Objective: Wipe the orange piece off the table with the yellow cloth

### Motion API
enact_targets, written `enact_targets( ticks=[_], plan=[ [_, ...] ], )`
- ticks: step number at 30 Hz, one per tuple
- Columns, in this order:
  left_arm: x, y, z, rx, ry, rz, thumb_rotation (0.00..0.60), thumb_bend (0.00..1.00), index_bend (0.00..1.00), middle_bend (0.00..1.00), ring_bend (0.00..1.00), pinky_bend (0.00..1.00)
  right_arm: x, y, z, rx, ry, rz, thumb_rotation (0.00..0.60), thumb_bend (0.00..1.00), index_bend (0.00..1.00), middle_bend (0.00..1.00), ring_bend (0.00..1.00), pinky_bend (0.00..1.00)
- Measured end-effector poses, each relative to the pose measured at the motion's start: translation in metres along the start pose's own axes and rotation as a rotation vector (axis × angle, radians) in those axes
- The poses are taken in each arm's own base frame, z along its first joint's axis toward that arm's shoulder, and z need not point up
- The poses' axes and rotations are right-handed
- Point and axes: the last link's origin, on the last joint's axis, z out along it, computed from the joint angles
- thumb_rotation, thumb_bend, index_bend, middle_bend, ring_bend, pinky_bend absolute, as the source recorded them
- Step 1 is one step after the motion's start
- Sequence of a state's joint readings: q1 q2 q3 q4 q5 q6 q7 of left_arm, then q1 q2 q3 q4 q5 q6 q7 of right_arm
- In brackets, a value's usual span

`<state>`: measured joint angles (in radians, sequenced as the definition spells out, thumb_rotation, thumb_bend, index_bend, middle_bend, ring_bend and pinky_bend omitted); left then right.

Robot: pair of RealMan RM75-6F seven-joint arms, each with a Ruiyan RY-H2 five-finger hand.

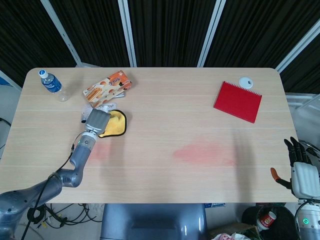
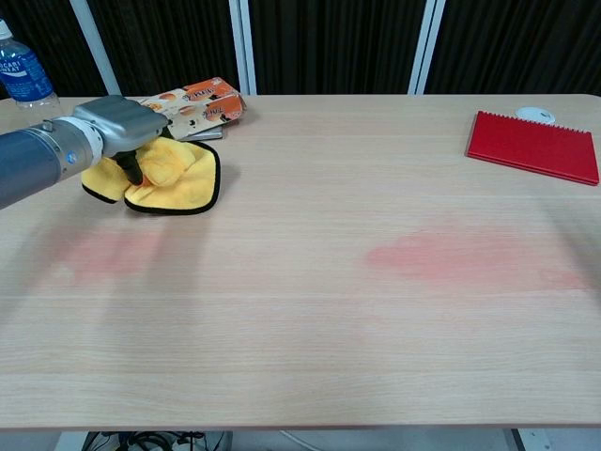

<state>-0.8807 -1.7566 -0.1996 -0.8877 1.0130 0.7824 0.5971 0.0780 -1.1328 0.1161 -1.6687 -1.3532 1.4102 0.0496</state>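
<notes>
Cloth: the soft yellow cloth with a dark edge (image 2: 178,178) lies bunched up on the left side of the pale wooden table (image 2: 310,319), partly under the hand.
Orange piece: I cannot find it; it may be hidden under the cloth or the hand.
Left hand: the grey metal left hand (image 2: 120,124) sits on top of the cloth with its fingers curled down into it, holding the cloth.
Left arm: it reaches in low from the left edge of the table.
Right hand: the dark right hand (image 1: 300,167) hangs off the table past the right edge, fingers spread apart, holding nothing.
Snack box: the flat orange and white snack box (image 2: 183,101) lies just behind the cloth, with a gap between them.
Bottle: the clear plastic water bottle with a blue label (image 1: 51,84) stands at the far left corner.
Notebook: the red notebook (image 2: 533,146) lies far off on the right side.
White disc: a small round white thing (image 1: 245,81) sits just behind the notebook.
Marks: a faint pink smear (image 2: 451,258) shows in the middle right of the table, and another (image 2: 103,256) in front of the cloth.
</notes>
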Motion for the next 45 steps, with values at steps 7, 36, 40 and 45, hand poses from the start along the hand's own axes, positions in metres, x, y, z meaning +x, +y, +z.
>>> enact_targets(
  ticks=[7,36,40,45],
  plan=[
    [0.029,-0.028,-0.028,0.016,0.098,-0.081,0.6,0.49,0.71,0.68,0.61,0.75,0.0,-0.001,0.0,-0.002,0.001,0.005,0.6,0.22,0.01,0.0,0.0,0.19],
    [-0.012,-0.106,-0.063,0.203,-0.037,-0.203,0.6,0.04,0.03,0.0,0.0,0.11,0.001,-0.001,-0.001,-0.005,0.006,0.001,0.6,0.22,0.01,0.0,0.0,0.19],
    [-0.012,-0.108,-0.071,0.206,-0.028,-0.227,0.6,0.04,0.01,0.0,0.0,0.1,0.0,-0.001,-0.001,-0.003,0.003,0.0,0.6,0.22,0.01,0.0,0.0,0.19],
    [-0.009,-0.112,-0.093,0.206,-0.006,-0.287,0.6,0.04,0.02,0.0,0.0,0.09,0.0,0.0,0.0,0.0,0.001,-0.007,0.6,0.22,0.01,0.0,0.0,0.19]
  ],
)
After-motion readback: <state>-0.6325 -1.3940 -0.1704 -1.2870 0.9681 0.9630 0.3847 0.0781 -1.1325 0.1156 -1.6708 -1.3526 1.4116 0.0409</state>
